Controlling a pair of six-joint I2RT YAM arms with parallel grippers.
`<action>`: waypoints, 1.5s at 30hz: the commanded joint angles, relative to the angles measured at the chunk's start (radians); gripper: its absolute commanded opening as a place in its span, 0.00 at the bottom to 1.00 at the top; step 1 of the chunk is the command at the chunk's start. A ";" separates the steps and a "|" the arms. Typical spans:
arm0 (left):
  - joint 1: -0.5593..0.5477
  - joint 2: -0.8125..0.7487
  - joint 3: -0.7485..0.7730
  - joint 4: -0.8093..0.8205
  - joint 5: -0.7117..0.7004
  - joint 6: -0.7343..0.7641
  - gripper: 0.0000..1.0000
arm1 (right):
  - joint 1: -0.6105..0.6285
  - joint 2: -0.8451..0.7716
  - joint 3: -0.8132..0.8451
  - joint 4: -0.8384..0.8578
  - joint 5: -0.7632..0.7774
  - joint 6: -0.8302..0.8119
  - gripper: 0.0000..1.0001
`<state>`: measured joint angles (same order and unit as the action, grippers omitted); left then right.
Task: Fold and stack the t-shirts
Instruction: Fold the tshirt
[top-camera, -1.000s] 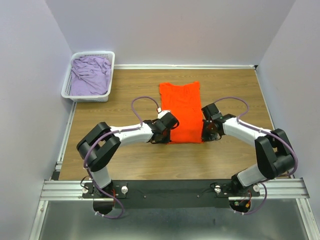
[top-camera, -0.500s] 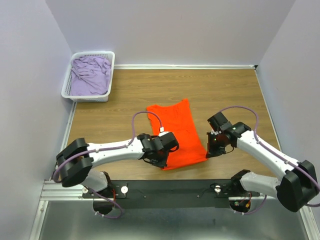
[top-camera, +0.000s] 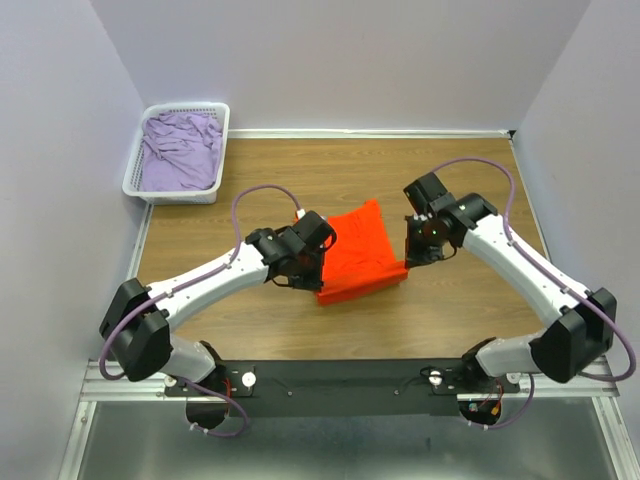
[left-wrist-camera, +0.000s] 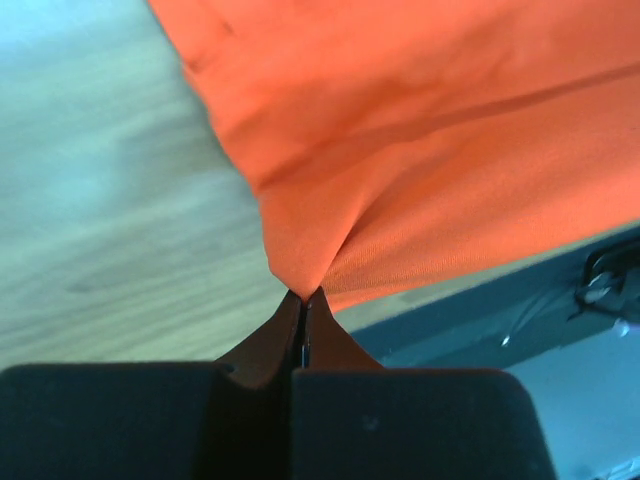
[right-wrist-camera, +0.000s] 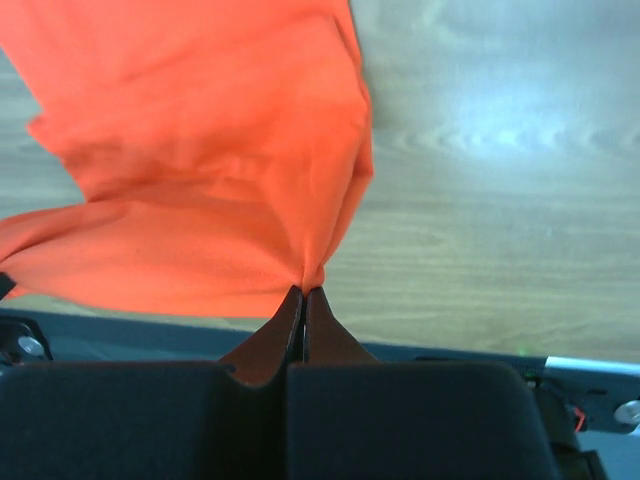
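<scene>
Orange t-shirt (top-camera: 360, 250), pinched by both jaws

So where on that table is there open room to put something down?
The far strip of the table, right of the white basket, is bare wood. So is the near strip between the orange t-shirt and the black base rail. The middle is crowded: left gripper and right gripper both pinch that shirt.
</scene>
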<state>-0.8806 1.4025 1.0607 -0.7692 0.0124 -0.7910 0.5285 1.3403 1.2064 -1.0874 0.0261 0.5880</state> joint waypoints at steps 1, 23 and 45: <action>0.046 -0.034 0.053 -0.061 -0.005 0.087 0.00 | -0.002 0.066 0.110 -0.026 0.087 -0.048 0.01; 0.267 0.098 0.211 0.088 0.014 0.248 0.00 | -0.021 0.391 0.516 0.035 0.140 -0.145 0.00; 0.385 0.328 0.203 0.404 -0.088 0.295 0.00 | -0.048 0.678 0.637 0.256 0.163 -0.221 0.00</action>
<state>-0.5064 1.7012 1.2823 -0.4702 -0.0277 -0.5129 0.4885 1.9770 1.8309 -0.9150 0.1555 0.3889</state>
